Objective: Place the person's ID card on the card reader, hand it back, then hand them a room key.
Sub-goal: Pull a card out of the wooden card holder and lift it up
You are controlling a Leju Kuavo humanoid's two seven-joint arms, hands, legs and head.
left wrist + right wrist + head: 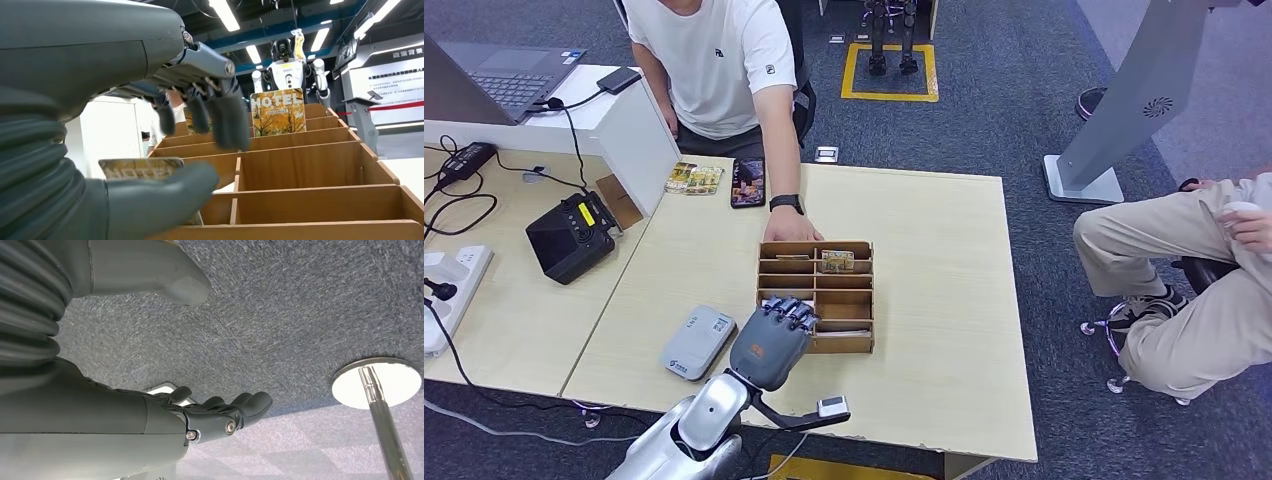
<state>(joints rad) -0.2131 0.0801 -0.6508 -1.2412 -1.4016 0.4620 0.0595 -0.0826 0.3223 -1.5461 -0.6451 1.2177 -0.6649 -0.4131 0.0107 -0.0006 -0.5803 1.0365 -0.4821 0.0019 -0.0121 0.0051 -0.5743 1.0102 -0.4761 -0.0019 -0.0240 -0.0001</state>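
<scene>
My left hand (771, 341) reaches over the near left corner of the wooden slotted box (861, 300) on the table. In the left wrist view a HOTEL room key card (140, 167) stands in a near slot just behind my thumb (160, 197). The fingers (227, 120) hover above it, apart from the card. A second HOTEL card (278, 112) stands upright in a far slot (837, 260). The grey-white card reader (697, 342) lies left of my hand. The person's hand (792, 228) rests at the box's far edge. My right hand (210, 415) hangs over the carpet, its fingers straight, holding nothing.
A phone (748, 182) and two patterned cards (694, 178) lie near the table's far edge, by the seated person in a white shirt (716, 60). A black device (571, 236), a power strip (449, 290) and cables sit on the left desk. Another person (1194, 270) sits at right.
</scene>
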